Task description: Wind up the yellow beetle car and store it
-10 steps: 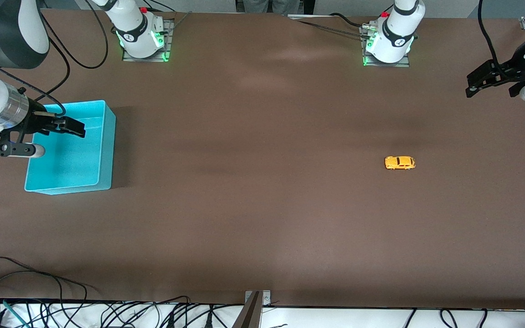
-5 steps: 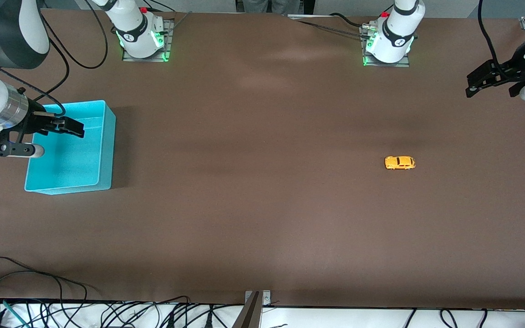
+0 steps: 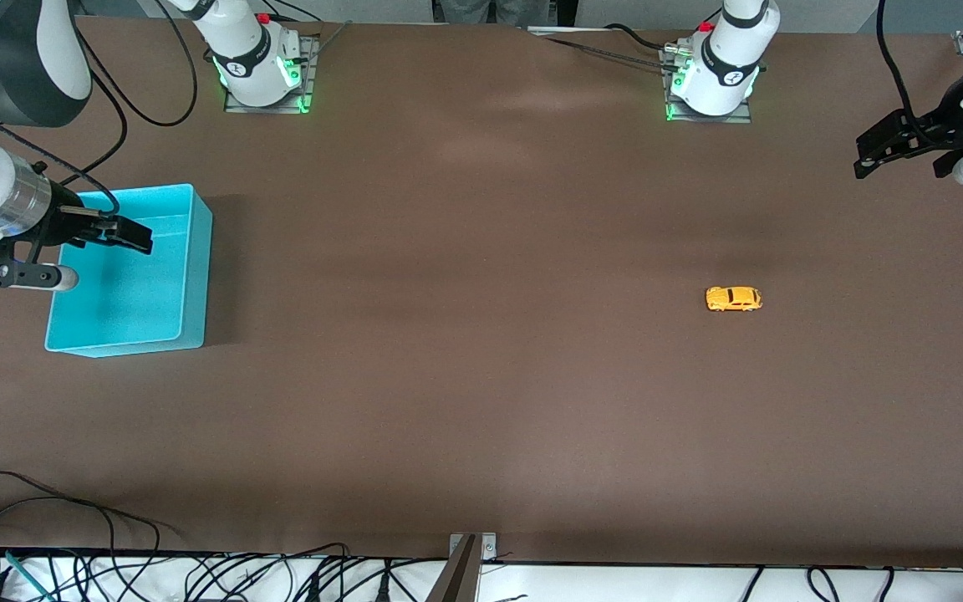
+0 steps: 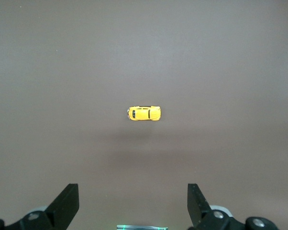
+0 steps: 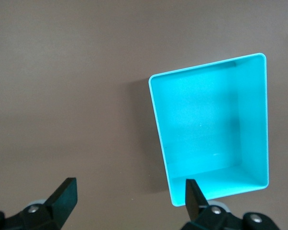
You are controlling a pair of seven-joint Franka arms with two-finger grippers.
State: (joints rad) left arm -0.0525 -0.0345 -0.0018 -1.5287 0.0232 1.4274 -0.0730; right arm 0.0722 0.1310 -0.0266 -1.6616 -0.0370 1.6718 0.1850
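The yellow beetle car stands on its wheels on the brown table, toward the left arm's end. In the left wrist view the car lies well ahead of the fingers. My left gripper hangs open and empty in the air near that end of the table, well apart from the car; it also shows in its own view. The turquoise bin is empty at the right arm's end and shows in the right wrist view. My right gripper is open and empty above the bin's edge.
Both arm bases stand along the table's farthest edge with green lights. Loose cables and a metal bracket lie at the edge nearest the camera. Bare brown table lies between the car and the bin.
My right gripper has crept very slightly toward the right arm's end of the table. The car, the bin and my left gripper have not moved.
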